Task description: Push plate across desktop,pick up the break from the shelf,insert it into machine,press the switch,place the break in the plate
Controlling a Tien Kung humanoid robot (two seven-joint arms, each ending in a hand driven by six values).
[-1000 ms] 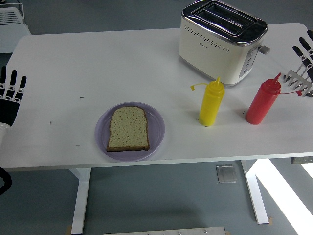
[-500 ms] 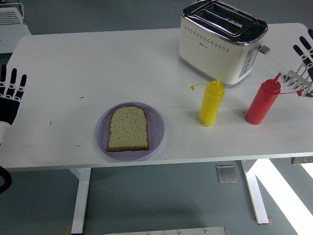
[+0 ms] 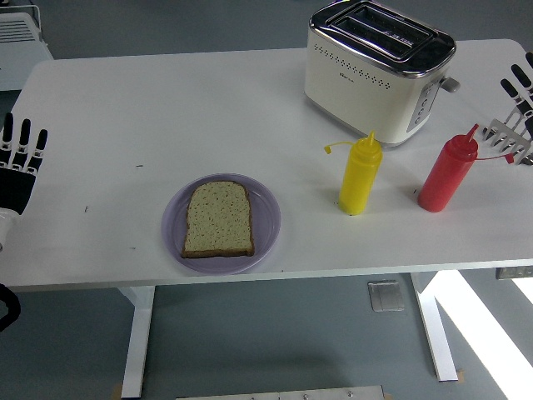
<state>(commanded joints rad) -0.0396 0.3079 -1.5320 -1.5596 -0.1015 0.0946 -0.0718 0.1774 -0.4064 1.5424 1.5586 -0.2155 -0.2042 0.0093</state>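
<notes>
Bread slice (image 3: 218, 219) flat on purple plate (image 3: 265, 234); toaster (image 3: 376, 70) slots empty.

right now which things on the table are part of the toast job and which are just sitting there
Part of the job:
- slice of bread, lying on the plate
- purple plate, near the front edge
- toaster, slots empty, at the back right
- metal rack at the right edge

Just lying about:
- yellow squeeze bottle
- red squeeze bottle, both in front of the toaster
</notes>
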